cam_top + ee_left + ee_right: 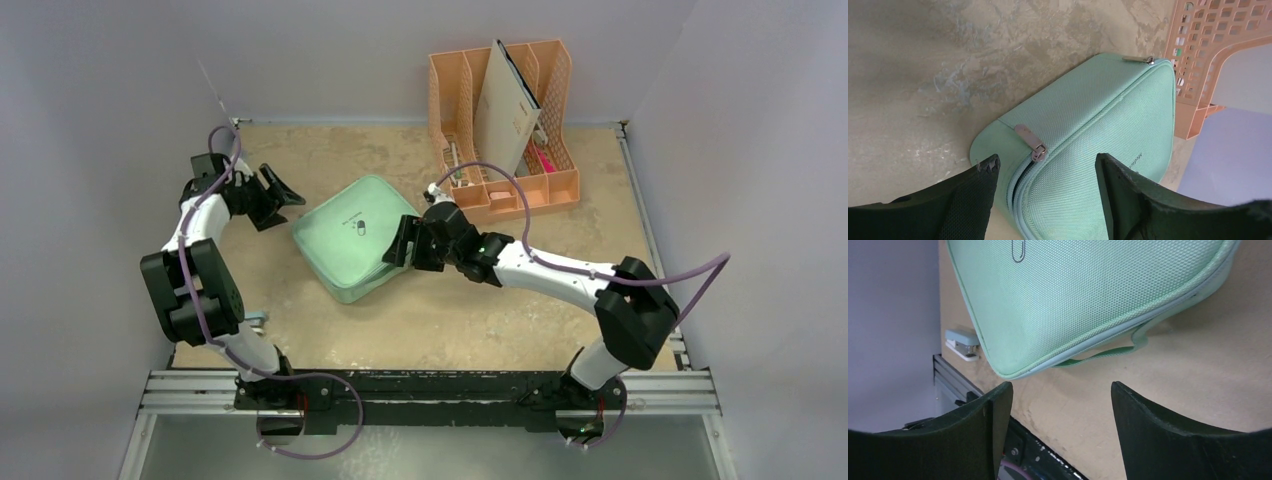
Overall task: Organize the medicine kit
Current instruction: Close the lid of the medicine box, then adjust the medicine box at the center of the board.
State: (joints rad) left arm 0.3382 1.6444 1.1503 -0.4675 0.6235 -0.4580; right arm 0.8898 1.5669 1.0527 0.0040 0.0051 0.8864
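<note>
The medicine kit [350,238] is a mint-green fabric case with a zipper, lying flat mid-table with a small pill logo [361,227] on top. My left gripper [283,196] is open and empty just off its far-left corner. In the left wrist view the kit [1098,125] fills the space between my open fingers [1045,161], with a metal zipper pull [1034,146] just ahead and the zip gaping slightly below it. My right gripper [400,245] is open and empty at the kit's right edge. In the right wrist view the kit [1088,295] and its strap [1103,354] lie beyond the open gripper [1060,387].
A peach-orange file organizer [505,130] with a tall folder stands at the back right, and also shows in the left wrist view [1213,55]. A small blue-white stapler [255,318] lies near the left arm's base, and shows in the right wrist view [963,342]. Walls enclose the table.
</note>
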